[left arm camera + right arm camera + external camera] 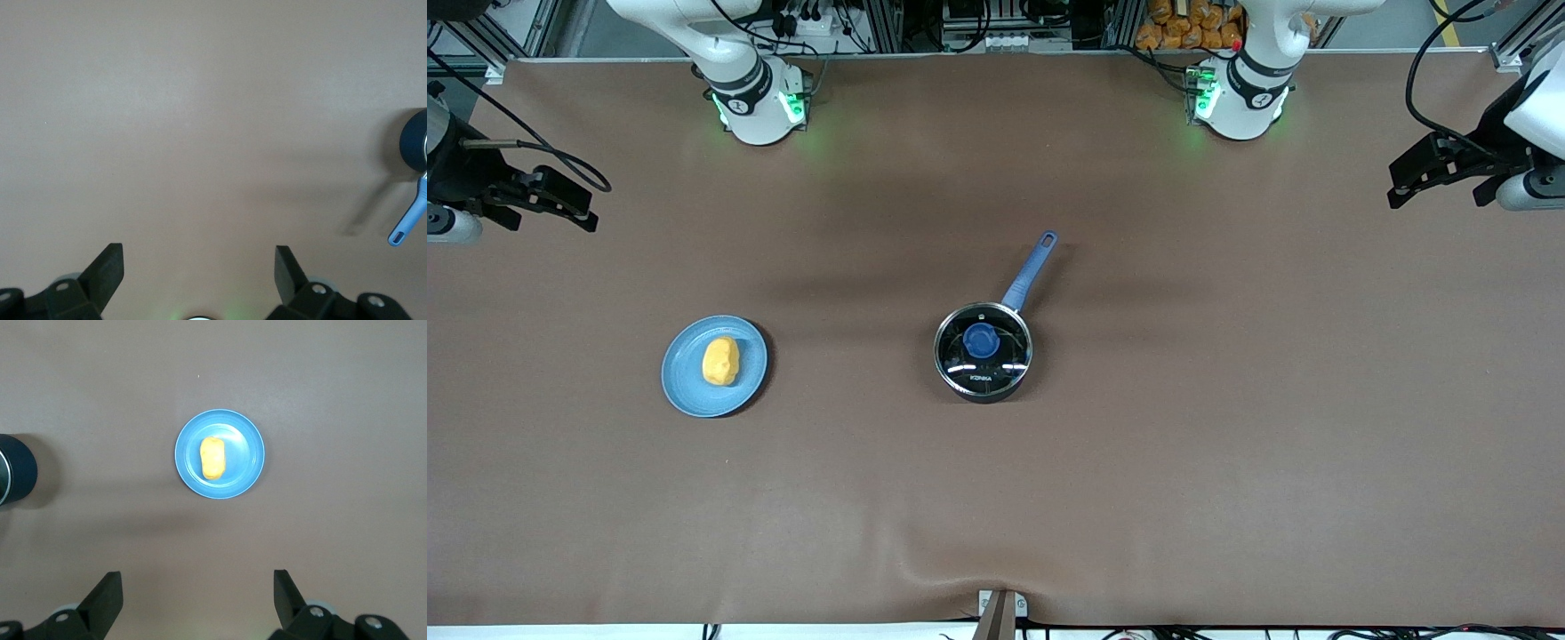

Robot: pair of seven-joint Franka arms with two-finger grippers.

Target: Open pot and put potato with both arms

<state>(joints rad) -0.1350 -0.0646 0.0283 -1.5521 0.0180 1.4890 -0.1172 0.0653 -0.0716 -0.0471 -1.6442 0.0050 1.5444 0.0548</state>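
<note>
A: Risks? The right gripper (pixel 197 597), fingers spread and empty, is high over the desk (pixel 1227 444); the lumpy potato (pixel 720 361) on its blue plate (pixel 685 391) could roll.

B: The pot (pixel 983 352), mid-desk, is lidded; the left gripper (pixel 199 272), also agape, might slip off the knob (pixel 981 340). The lid (pixel 1005 356) seems to read "KONKA".

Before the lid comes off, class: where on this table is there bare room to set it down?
Bare brown table lies between the pot and the blue plate holding the potato, on the pot's side toward the right arm's end, and nearer the front camera. Nowhere is crowded; the left hand and right hand wait, open, at the table's ends.
</note>
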